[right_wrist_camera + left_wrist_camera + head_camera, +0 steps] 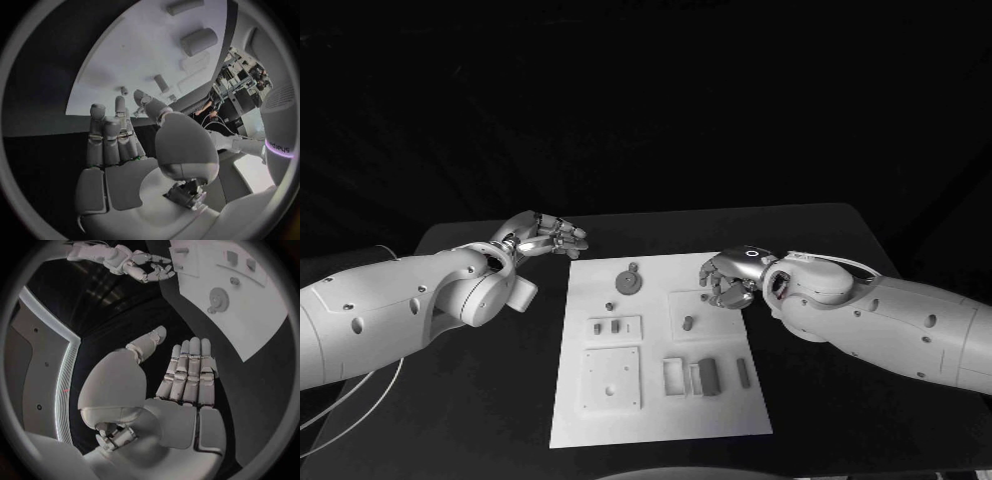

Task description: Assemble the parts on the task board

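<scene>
The white task board [661, 420] lies in the middle of the black table, with grey parts on it. A round part with a small tab [630, 282] sits near its far edge, and small parts [606, 326] lie below it. My left hand [545, 237] hovers over the table just off the board's far left corner. In the left wrist view its fingers [187, 375] are straight and hold nothing. My right hand [733, 278] hangs over the board's far right edge. Its fingers [109, 137] are apart, with nothing between them.
A square plate [612, 378], open trays and a thick cylinder lying flat sit on the board's near half, with a slim bar [744, 372] beside them. Bare black table [473, 400] lies on both sides of the board. A cable [343, 400] trails at the near left.
</scene>
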Available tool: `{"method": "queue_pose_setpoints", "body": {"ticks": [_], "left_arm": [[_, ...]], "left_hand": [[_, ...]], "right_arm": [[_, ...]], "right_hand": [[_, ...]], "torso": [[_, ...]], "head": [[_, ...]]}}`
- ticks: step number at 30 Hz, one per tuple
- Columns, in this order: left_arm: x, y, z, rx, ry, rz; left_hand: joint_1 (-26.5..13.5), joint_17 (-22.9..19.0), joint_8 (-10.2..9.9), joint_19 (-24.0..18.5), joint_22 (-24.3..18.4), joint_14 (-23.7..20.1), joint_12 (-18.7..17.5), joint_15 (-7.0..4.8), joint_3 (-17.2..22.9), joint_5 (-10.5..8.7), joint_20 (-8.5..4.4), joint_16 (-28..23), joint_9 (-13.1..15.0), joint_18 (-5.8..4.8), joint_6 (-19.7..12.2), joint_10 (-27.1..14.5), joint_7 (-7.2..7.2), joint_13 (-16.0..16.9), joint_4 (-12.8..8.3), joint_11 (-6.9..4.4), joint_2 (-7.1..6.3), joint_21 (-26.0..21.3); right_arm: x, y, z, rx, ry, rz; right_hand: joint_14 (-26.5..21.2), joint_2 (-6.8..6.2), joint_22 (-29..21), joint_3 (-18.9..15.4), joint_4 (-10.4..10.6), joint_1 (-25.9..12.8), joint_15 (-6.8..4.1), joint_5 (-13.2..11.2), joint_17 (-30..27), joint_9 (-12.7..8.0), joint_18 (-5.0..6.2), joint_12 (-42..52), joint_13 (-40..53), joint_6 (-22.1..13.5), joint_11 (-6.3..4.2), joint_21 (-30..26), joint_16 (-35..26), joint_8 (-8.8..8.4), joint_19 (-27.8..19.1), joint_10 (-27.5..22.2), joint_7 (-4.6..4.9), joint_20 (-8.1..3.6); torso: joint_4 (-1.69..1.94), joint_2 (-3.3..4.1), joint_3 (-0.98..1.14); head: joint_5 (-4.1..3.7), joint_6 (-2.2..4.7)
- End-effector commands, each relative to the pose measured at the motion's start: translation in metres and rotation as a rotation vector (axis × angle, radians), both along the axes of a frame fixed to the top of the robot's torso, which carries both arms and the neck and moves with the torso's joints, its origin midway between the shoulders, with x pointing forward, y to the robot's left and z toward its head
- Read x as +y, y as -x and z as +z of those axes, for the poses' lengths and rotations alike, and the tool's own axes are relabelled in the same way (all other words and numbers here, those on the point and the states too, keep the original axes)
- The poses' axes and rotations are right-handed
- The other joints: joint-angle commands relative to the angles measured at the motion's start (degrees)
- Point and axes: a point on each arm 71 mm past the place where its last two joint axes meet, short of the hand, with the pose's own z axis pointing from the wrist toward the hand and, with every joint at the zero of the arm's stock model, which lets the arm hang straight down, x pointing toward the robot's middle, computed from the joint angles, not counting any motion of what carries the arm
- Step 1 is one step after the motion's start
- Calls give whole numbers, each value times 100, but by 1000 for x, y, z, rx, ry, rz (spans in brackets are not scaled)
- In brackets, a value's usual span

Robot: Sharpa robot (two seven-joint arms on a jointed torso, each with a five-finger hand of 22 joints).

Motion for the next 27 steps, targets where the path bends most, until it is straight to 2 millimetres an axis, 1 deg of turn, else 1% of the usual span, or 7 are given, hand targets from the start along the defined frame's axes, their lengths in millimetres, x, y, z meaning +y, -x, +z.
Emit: {"method": "queue_pose_setpoints", "body": {"ticks": [1, 5, 11, 15, 19, 23, 27], "left_arm": [[-4, 0, 2, 10, 66, -14], [-6, 0, 2, 13, 67, -18], [-7, 1, 2, 16, 67, -21], [-7, 1, 2, 18, 66, -19], [-7, 1, 2, 19, 67, -20], [-8, 0, 2, 19, 67, -22], [-9, 1, 1, 21, 67, -23]], "left_hand": [[-37, 12, 40, 1, -11, 15, 14, 41, -47, -4, 24, -49, 5, -23, -22, -27, -19, -8, -4, -19, 37, -34], [-47, 21, 44, 3, -17, 19, 22, 43, -60, -3, 26, -63, 5, -22, -19, -12, -22, -9, -2, -25, 44, -43], [-61, 28, 43, 6, -22, 22, 21, 44, -74, -3, 28, -75, 3, -21, -23, -14, -21, -13, 2, -25, 44, -49], [-71, 35, 41, 9, -25, 25, 18, 45, -84, -2, 29, -82, 2, -20, -27, -17, -19, -16, 6, -23, 45, -53], [-76, 39, 41, 13, -26, 28, 19, 45, -88, -1, 29, -86, 1, -19, -28, -16, -19, -17, 10, -23, 49, -55], [-83, 44, 40, 16, -28, 32, 21, 44, -93, -1, 29, -90, 0, -18, -30, -13, -18, -18, 14, -25, 55, -57], [-86, 49, 39, 19, -29, 36, 22, 43, -96, -1, 29, -92, -1, -16, -32, -10, -17, -18, 17, -26, 59, -58]], "right_arm": [[-2, -4, -3, -39, 80, -16], [0, -6, -5, -45, 83, -23], [3, -8, -9, -33, 94, -22], [5, -7, -13, -21, 98, -12], [9, -6, -15, -15, 92, -3], [11, -6, -18, -7, 95, 2], [12, -5, -21, -5, 92, 5]], "right_hand": [[29, -56, 79, -22, -5, -15, -5, 7, -7, 6, 70, -24, -9, 230, 28, -17, 24, 18, 56, 1, 157, -3], [36, -60, 76, -19, 5, -48, 0, 7, -21, 19, 70, -92, -44, 268, 35, -28, 14, 38, 59, -4, 142, -4], [17, -52, 74, -3, 10, -81, 35, 8, -38, 29, 70, -220, -108, 286, 74, -49, 1, 44, 56, -63, 138, -3], [-5, -19, 73, 15, 7, -83, 54, 9, -46, 39, 70, -282, -140, 315, 93, -65, -6, 57, 43, -82, 129, 2], [-34, 14, 75, 29, 0, -81, 61, 8, -53, 52, 70, -317, -160, 362, 99, -81, -16, 80, 22, -70, 114, 11], [-70, 97, 83, 44, -14, -73, 59, 6, -64, 96, 70, -366, -188, 504, 98, -99, -21, 150, -5, -23, 51, 28], [-81, 136, 87, 46, -15, -74, 56, 7, -69, 127, 70, -388, -200, 580, 93, -105, -19, 188, -12, 7, 16, 34]], "torso": [[11, -1, -5], [21, 0, -10], [15, 2, -8], [6, -1, -9], [3, 0, -5], [3, -2, -3], [5, -1, -3]], "head": [[2, -18], [11, -34], [35, -57], [39, -64], [51, -72], [53, -78], [56, -86]]}}
